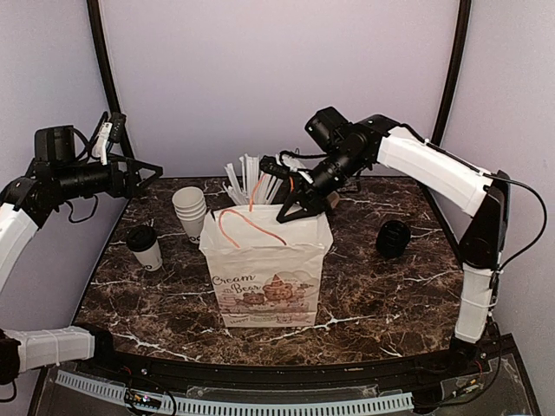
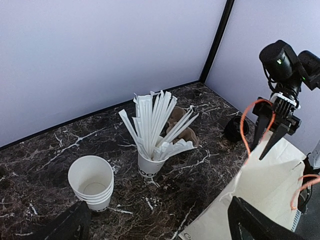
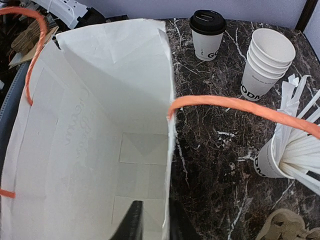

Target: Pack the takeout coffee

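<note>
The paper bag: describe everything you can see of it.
The paper bag is white, upright and open-topped on the dark marble table. Inside it is empty, showing only fold creases. Its front bears a pastel print of sweets under cursive lettering. Two orange cord handles rise from the rim. The right gripper straddles its rear wall; whether it pinches the wall is unclear.
</note>
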You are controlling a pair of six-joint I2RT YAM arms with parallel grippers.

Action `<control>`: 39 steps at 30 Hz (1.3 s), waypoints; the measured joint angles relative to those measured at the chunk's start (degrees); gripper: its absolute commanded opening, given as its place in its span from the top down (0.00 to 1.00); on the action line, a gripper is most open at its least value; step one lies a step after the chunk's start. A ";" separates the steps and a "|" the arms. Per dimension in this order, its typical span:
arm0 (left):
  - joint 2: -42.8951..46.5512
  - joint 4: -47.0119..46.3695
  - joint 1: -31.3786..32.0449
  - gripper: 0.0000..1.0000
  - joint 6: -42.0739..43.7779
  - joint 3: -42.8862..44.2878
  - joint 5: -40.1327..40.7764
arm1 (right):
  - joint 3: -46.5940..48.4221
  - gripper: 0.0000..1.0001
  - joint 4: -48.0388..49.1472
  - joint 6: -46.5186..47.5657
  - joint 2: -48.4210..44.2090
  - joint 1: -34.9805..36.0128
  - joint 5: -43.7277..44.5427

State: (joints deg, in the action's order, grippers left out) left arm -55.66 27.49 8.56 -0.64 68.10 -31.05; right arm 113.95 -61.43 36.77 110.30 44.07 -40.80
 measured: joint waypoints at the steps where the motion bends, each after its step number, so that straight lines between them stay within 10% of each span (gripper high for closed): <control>1: 0.85 0.00 0.02 0.04 -0.15 -0.98 -0.61 | 1.53 0.61 -0.44 -0.24 1.01 0.00 0.37; 11: -2.73 -1.44 0.09 0.21 -1.51 0.02 -5.53 | 12.02 0.42 -6.51 0.76 -0.55 -5.31 -2.10; 23: -6.69 -5.18 0.09 0.29 -4.11 0.24 -8.20 | -5.14 0.83 6.78 -7.85 -8.22 -22.86 2.89; 39: -8.00 -4.87 0.35 0.35 -5.38 0.39 -8.15 | 10.58 1.00 19.28 -22.12 24.68 -21.73 28.33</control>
State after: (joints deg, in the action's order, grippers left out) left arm -63.66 22.61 8.91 -6.02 68.49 -39.20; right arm 124.53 -42.15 14.66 134.98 22.35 -12.47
